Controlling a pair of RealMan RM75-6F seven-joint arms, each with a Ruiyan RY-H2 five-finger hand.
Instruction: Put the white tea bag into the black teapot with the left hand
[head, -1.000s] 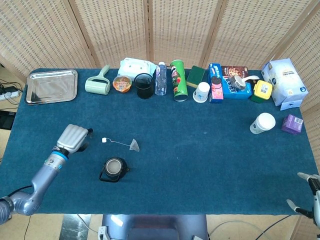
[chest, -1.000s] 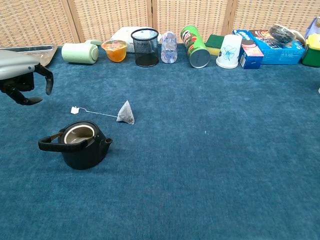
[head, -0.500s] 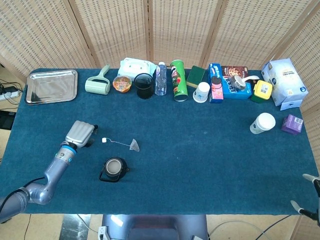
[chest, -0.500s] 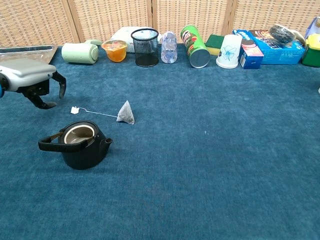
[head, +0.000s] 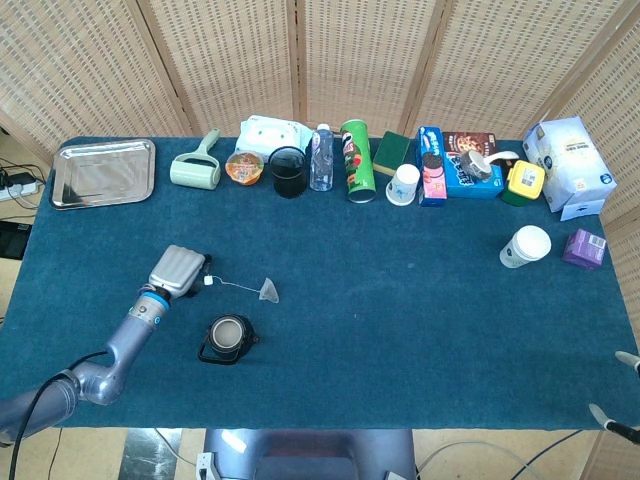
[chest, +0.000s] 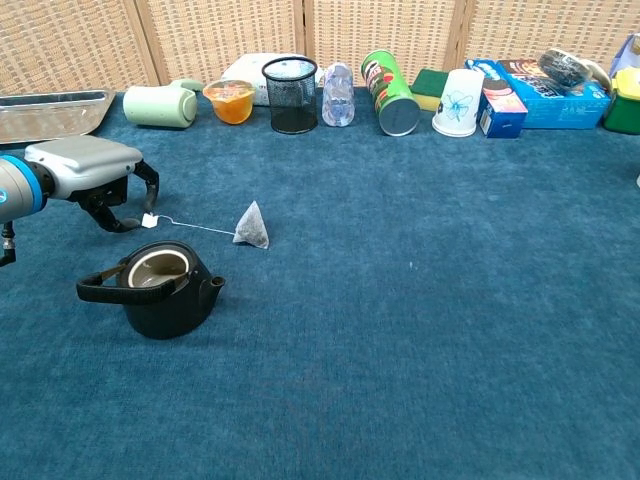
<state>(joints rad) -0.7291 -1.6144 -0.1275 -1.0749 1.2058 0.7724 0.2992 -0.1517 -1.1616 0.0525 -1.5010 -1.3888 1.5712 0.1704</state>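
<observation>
left hand (head: 181, 268) beside tea bag tag (head: 208, 281), black teapot (head: 229, 338)

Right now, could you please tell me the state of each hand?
Left hand: open, fingers curled by the tea bag tag, holding nothing.
Right hand: open, holding nothing.

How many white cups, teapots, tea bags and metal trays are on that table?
White cups: 2
Teapots: 1
Tea bags: 1
Metal trays: 1
Total: 5
</observation>
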